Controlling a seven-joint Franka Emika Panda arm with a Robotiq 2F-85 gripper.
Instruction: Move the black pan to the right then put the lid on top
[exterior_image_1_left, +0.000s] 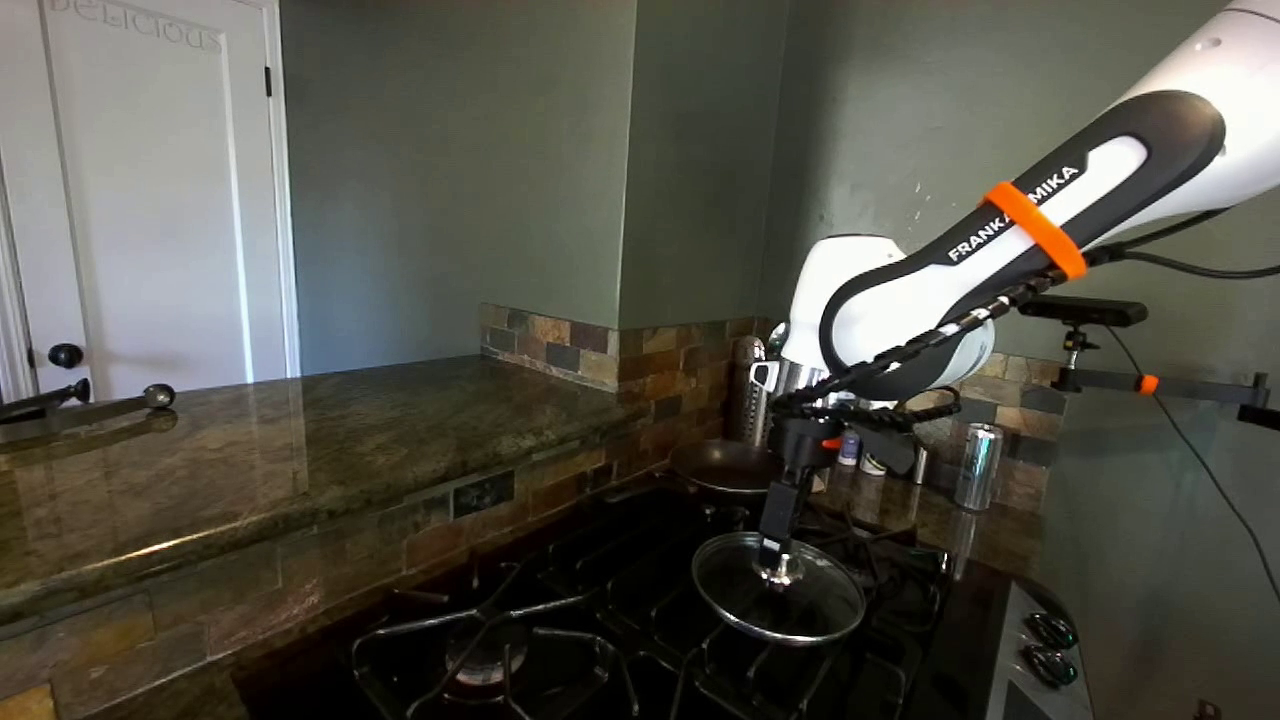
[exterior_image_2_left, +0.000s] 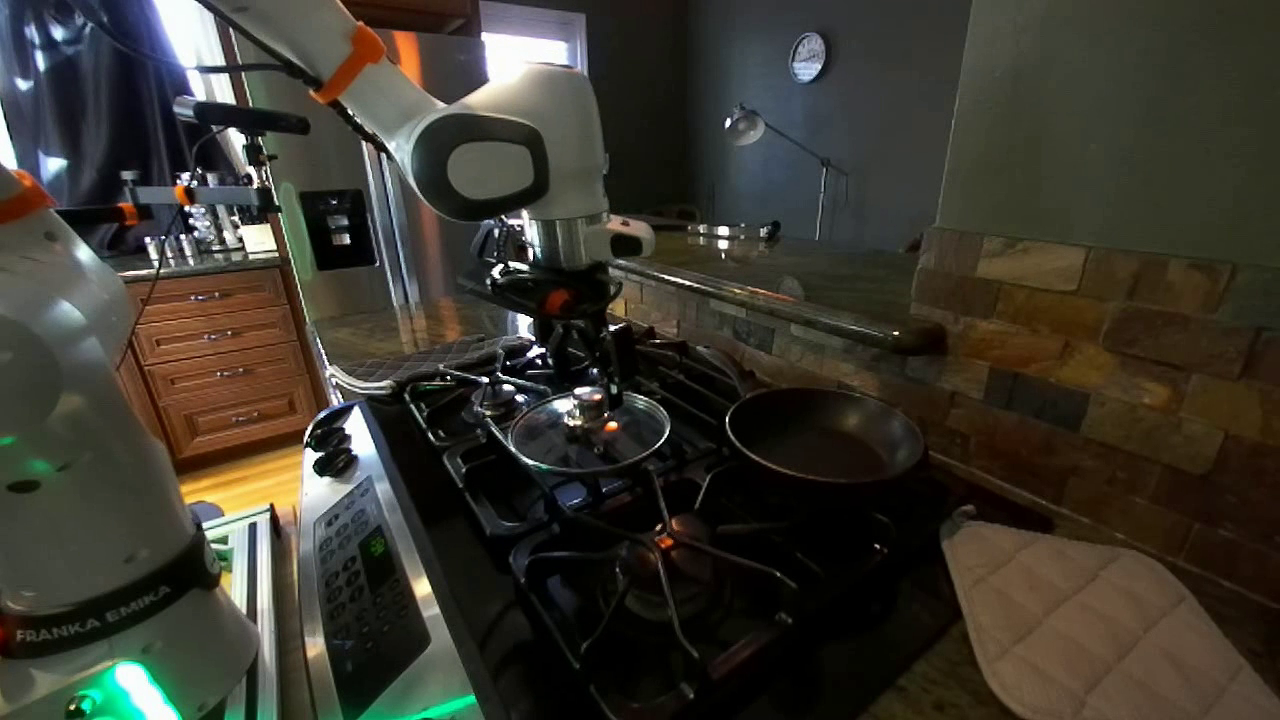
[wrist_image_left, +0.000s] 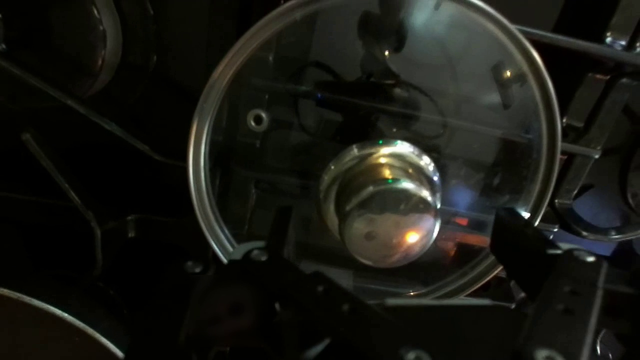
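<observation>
The glass lid lies on the stove grates in both exterior views, its metal rim round clear glass and its shiny knob facing up. Farther back toward the tiled wall, the black pan sits on the grates beside the lid, not touching it. Only a curve of the pan enters the wrist view's lower left corner. My gripper points down over the lid, open, with its two dark fingers on either side of the knob. Gaps show between knob and fingers in the wrist view, so nothing is gripped.
Black grates with raised bars cover the stove. A tiled wall and raised stone counter run behind it. A quilted pot holder lies at the stove's end. A silver canister and small bottles stand in the corner. Control knobs line the front.
</observation>
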